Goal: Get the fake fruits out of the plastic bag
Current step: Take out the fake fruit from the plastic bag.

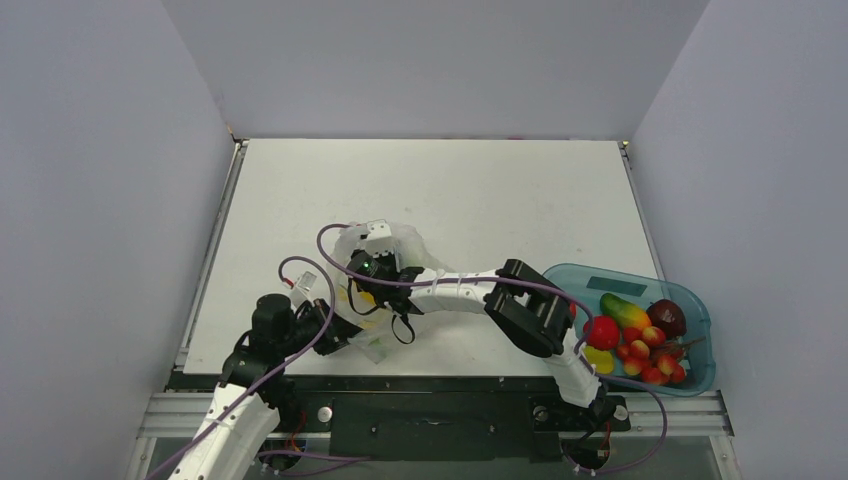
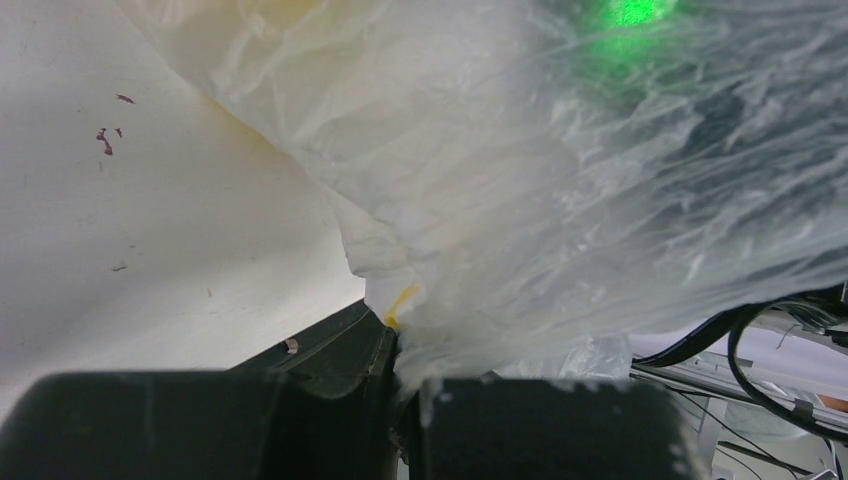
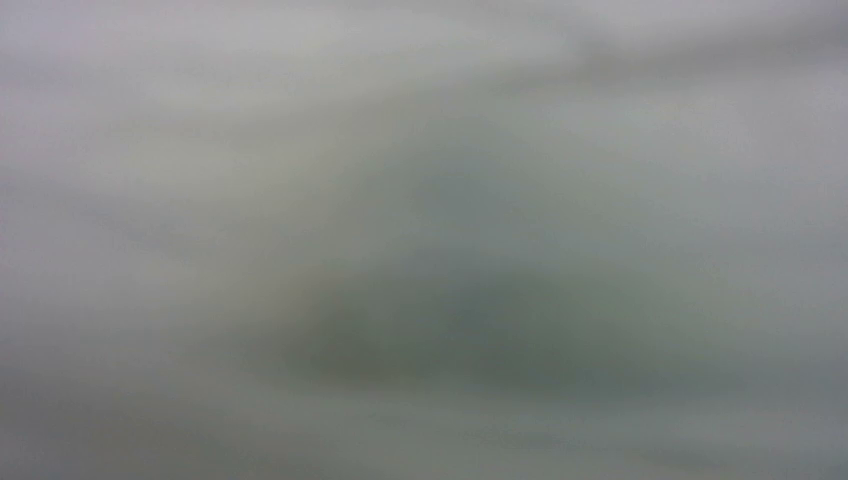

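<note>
The plastic bag (image 1: 408,244) lies crumpled at the table's middle, near the arms. In the left wrist view its film (image 2: 520,180) fills the upper right. My left gripper (image 1: 348,336) is shut on the bag's near edge, its jaws (image 2: 408,385) pinching the film. My right gripper (image 1: 362,280) reaches into the bag from the right. Its fingers are hidden by film, and the right wrist view is a grey blur. A yellow piece (image 1: 362,298) shows through the bag by the right gripper, and as a streak (image 2: 402,303) in the left wrist view. Several fake fruits (image 1: 640,340) lie in the tray.
A teal translucent tray (image 1: 690,295) stands at the near right edge. It holds a red apple (image 1: 601,331), a green-yellow mango (image 1: 625,310), a dark red fruit (image 1: 667,317) and small red-yellow pieces. Grey walls enclose the table on three sides.
</note>
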Robot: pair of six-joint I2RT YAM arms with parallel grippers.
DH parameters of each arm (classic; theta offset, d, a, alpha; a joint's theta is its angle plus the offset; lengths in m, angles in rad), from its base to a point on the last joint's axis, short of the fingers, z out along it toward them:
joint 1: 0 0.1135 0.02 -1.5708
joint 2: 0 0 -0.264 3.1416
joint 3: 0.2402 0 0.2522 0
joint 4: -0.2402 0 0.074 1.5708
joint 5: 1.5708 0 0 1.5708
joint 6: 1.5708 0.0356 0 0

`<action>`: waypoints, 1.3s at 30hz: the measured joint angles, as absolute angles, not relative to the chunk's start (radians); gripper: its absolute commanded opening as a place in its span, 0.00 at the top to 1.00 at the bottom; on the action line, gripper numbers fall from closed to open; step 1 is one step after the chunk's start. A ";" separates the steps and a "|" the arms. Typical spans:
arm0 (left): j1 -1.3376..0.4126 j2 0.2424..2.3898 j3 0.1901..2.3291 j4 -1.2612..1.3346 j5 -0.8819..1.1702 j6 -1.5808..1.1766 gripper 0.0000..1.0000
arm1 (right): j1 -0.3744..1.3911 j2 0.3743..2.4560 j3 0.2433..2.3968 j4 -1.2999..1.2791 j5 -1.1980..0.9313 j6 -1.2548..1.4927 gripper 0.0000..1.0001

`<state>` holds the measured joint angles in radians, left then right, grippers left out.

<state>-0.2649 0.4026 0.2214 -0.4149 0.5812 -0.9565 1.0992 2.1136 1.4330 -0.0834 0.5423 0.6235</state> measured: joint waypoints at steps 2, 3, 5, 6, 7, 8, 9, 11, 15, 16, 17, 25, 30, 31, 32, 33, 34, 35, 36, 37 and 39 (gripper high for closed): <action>-0.265 0.404 0.221 -0.415 0.581 -0.957 1.00 | 1.098 2.115 1.436 -0.084 0.541 0.622 0.44; -0.265 0.406 0.221 -0.415 0.581 -0.957 1.00 | 1.097 2.119 1.441 -0.085 0.541 0.621 0.44; -0.265 0.415 0.221 -0.414 0.581 -0.956 1.00 | 1.092 2.130 1.459 -0.089 0.536 0.616 0.46; -0.265 0.422 0.221 -0.414 0.581 -0.956 1.00 | 1.089 2.137 1.470 -0.091 0.535 0.613 0.49; -0.265 0.430 0.221 -0.413 0.581 -0.956 1.00 | 1.086 2.144 1.480 -0.091 0.531 0.609 0.51; -0.265 0.438 0.221 -0.412 0.581 -0.956 1.00 | 1.082 2.150 1.488 -0.091 0.527 0.604 0.54; -0.265 0.446 0.221 -0.408 0.581 -0.956 1.00 | 1.079 2.155 1.496 -0.091 0.521 0.599 0.55; -0.266 0.458 0.221 -0.401 0.581 -0.956 1.00 | 1.073 2.157 1.503 -0.091 0.506 0.589 0.59; -0.266 0.476 0.221 -0.387 0.578 -0.956 1.00 | 1.068 2.157 1.502 -0.086 0.488 0.567 0.72; -0.266 0.479 0.221 -0.383 0.575 -0.956 1.00 | 1.068 2.157 1.502 -0.086 0.485 0.561 0.77; -0.266 0.482 0.221 -0.379 0.574 -0.956 1.00 | 1.068 2.156 1.502 -0.086 0.482 0.555 0.79; -0.266 0.496 0.221 -0.358 0.552 -0.956 1.00 | 1.068 2.082 1.438 -0.107 0.403 0.511 0.87; -0.266 0.511 0.221 -0.347 0.545 -0.956 1.00 | 1.068 2.001 1.410 -0.113 0.340 0.506 0.92; -0.266 0.514 0.221 -0.346 0.542 -0.957 1.00 | 1.068 1.982 1.400 -0.113 0.327 0.507 0.93; -0.266 0.515 0.221 -0.346 0.541 -0.957 1.00 | 1.068 1.962 1.391 -0.113 0.315 0.508 0.93; -0.266 0.516 0.221 -0.345 0.538 -0.957 1.00 | 1.068 1.943 1.383 -0.113 0.300 0.508 0.94; -0.266 0.516 0.221 -0.344 0.535 -0.957 1.00 | 1.068 1.929 1.378 -0.112 0.290 0.509 0.95; -0.266 0.516 0.221 -0.344 0.534 -0.957 1.00 | 1.068 1.909 1.369 -0.113 0.269 0.509 0.95; -0.266 0.516 0.221 -0.343 0.533 -0.957 1.00 | 1.068 1.892 1.362 -0.112 0.252 0.510 0.95; -0.266 0.515 0.221 -0.344 0.531 -0.957 1.00 | 1.068 1.877 1.354 -0.113 0.233 0.512 0.95; -0.266 0.514 0.221 -0.344 0.528 -0.957 1.00 | 1.068 1.847 1.340 -0.110 0.194 0.517 0.95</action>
<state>-0.2657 0.5137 0.2214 -0.3435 0.5282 -0.9565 1.0683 1.8473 1.3399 -0.1101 0.1940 0.5171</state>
